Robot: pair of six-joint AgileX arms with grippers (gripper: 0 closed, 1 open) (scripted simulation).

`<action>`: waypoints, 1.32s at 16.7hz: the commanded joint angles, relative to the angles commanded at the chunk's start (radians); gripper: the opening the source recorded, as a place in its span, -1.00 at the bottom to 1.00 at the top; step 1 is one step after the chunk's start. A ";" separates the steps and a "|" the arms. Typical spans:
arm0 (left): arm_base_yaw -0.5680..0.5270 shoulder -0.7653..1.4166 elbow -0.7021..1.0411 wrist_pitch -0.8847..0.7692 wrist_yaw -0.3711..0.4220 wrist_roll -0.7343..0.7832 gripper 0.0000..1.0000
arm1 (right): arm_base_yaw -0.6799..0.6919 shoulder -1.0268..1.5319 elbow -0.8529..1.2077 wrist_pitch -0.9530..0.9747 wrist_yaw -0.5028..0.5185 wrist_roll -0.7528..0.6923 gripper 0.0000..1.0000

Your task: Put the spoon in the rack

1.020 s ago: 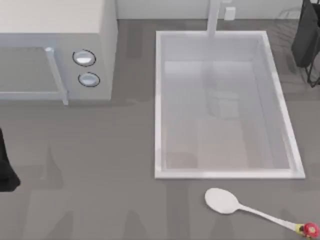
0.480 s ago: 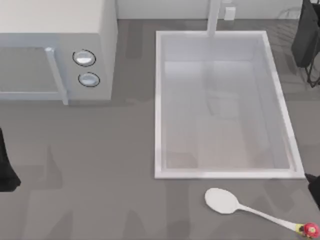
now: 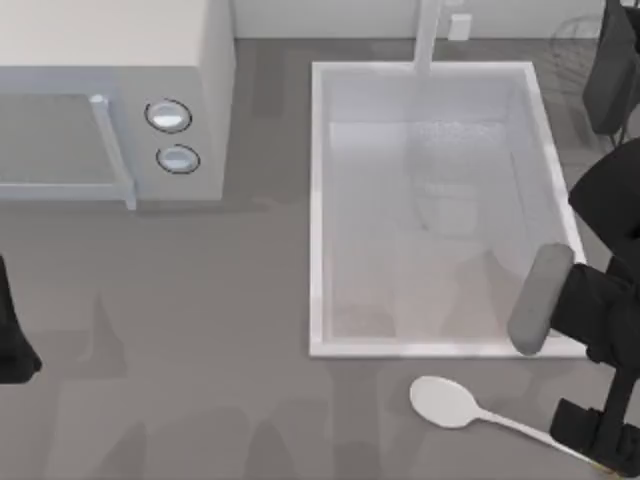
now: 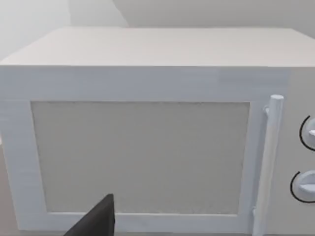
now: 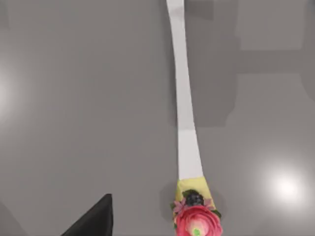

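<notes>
Top view first: the right arm reaches in from the right edge, its gripper (image 3: pixel 600 435) hanging over the handle end of the spoon (image 3: pixel 450 402). The spoon lies flat on the grey table (image 3: pixel 200 350), just in front of the sink's (image 3: pixel 316 200) near rim, bowl pointing left and handle running off to the right under the gripper. From here I cannot tell how far the right fingers are spread, or whether they touch the handle. Right wrist view looks straight down on the white handle (image 5: pixel 183 108) and its red-and-yellow flower tip (image 5: pixel 197 219), with one dark finger (image 5: pixel 96 219) off to the side, apart from the spoon. The rack (image 3: pixel 610 70) sits at the far right corner, beyond the sink. Over on the left, the left arm (image 3: pixel 12 340) waits at the table's left edge; its wrist view faces the microwave (image 4: pixel 147 123), and its fingers' spread cannot be made out either.
</notes>
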 joint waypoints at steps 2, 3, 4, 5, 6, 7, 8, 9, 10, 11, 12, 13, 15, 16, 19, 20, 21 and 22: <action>0.000 0.000 0.000 0.000 0.000 0.000 1.00 | 0.033 0.081 0.059 -0.056 0.000 -0.034 1.00; 0.000 0.000 0.000 0.000 0.000 0.000 1.00 | 0.043 0.107 0.078 -0.074 -0.001 -0.046 1.00; 0.000 0.000 0.000 0.000 0.000 0.000 1.00 | 0.050 0.123 0.089 -0.084 -0.001 -0.052 1.00; 0.000 0.000 0.000 0.000 0.000 0.000 1.00 | 0.052 0.129 0.094 -0.088 -0.001 -0.055 1.00; 0.000 0.000 0.000 0.000 0.000 0.000 1.00 | 0.052 0.129 0.094 -0.088 -0.001 -0.055 1.00; 0.000 0.000 0.000 0.000 0.000 0.000 1.00 | 0.052 0.129 0.094 -0.088 -0.001 -0.055 1.00; 0.000 0.000 0.000 0.000 0.000 0.000 1.00 | 0.052 0.129 0.094 -0.088 -0.001 -0.055 1.00; 0.000 0.000 0.000 0.000 0.000 0.000 1.00 | 0.047 0.125 0.090 -0.086 -0.001 -0.053 1.00; 0.000 0.000 0.000 0.000 0.000 0.000 1.00 | 0.048 0.127 0.089 -0.083 -0.001 -0.054 1.00; 0.000 0.000 0.000 0.000 0.000 0.000 1.00 | 0.049 0.134 0.081 -0.070 -0.001 -0.055 1.00; 0.000 0.000 0.000 0.000 0.000 0.000 1.00 | 0.050 0.146 0.067 -0.046 -0.001 -0.055 1.00; 0.000 0.000 0.000 0.000 0.000 0.000 1.00 | 0.051 0.161 0.048 -0.013 -0.001 -0.054 1.00; 0.000 0.000 0.000 0.000 0.000 0.000 1.00 | 0.053 0.205 0.000 0.085 -0.001 -0.054 1.00; 0.000 0.000 0.000 0.000 0.000 0.000 1.00 | 0.053 0.232 -0.028 0.142 -0.001 -0.053 1.00; 0.000 0.000 0.000 0.000 0.000 0.000 1.00 | 0.054 0.299 -0.108 0.293 -0.001 -0.050 1.00; 0.000 0.000 0.000 0.000 0.000 0.000 1.00 | 0.055 0.317 -0.126 0.325 -0.001 -0.049 1.00; 0.000 0.000 0.000 0.000 0.000 0.000 1.00 | 0.056 0.328 -0.139 0.346 -0.001 -0.049 1.00; 0.000 0.000 0.000 0.000 0.000 0.000 1.00 | 0.056 0.334 -0.146 0.357 -0.001 -0.048 1.00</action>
